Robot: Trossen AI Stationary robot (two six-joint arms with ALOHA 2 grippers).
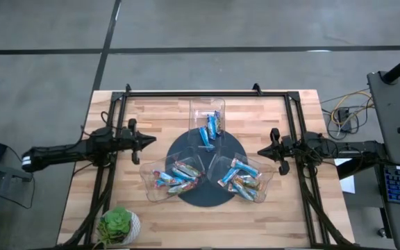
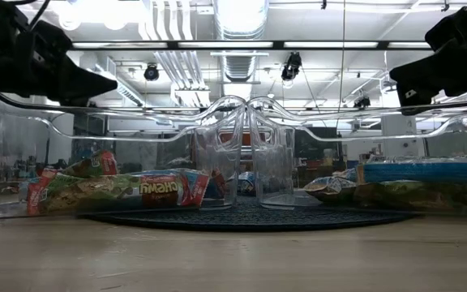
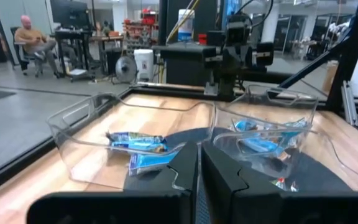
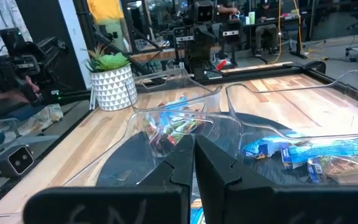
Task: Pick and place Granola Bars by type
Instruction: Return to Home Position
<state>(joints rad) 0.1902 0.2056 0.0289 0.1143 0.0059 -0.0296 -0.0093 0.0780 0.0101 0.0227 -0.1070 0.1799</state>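
Three clear plastic trays stand on a dark round mat (image 1: 186, 149) at the table's middle. The far tray (image 1: 194, 111) holds blue Granola Bars (image 1: 210, 129). The near left tray (image 1: 150, 186) and the near right tray (image 1: 264, 182) hold mixed blue and tan bars (image 1: 178, 177) (image 1: 240, 179). My left gripper (image 1: 153, 141) hangs level and shut just left of the mat, pointing at the trays. My right gripper (image 1: 260, 151) hangs level and shut just right of the mat. In both wrist views the fingers (image 3: 185, 180) (image 4: 213, 168) lie together with nothing between them.
A potted green plant (image 1: 120, 223) in a white pot stands at the table's near left corner. A black frame (image 1: 207, 92) runs along the table's far edge and both sides. Bare wood shows in front of the trays (image 1: 207, 226) and at the far corners.
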